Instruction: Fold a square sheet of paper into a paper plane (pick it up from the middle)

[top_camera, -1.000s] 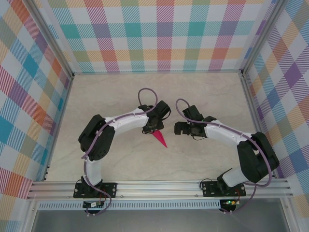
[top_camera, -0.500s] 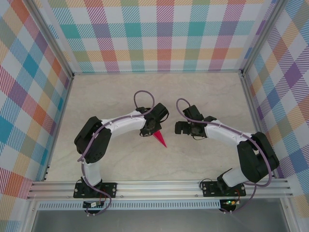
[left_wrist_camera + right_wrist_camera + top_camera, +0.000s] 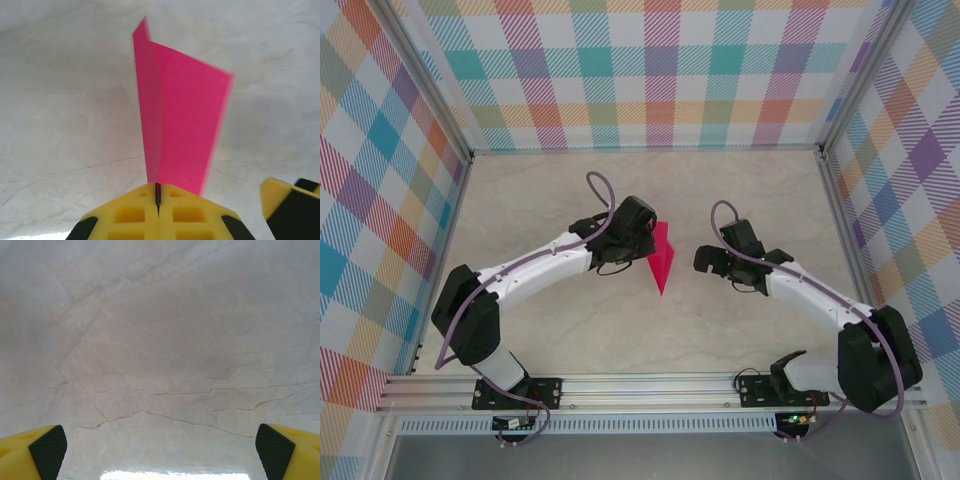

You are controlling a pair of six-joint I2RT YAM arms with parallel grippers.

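Left wrist: thin creased magenta paper plane (image 3: 185, 125) (marbled table (image 3: 60, 100) behind).

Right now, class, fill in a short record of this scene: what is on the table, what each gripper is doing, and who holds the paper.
Object: magenta-pink folded paper plane, a narrow creased dart
Held by: left gripper, jaws shut on one edge of it
Pointed end: toward the arm bases in the top view
Right gripper: open, holding nothing, beside the plane and apart from it
Surface: pale marbled table top
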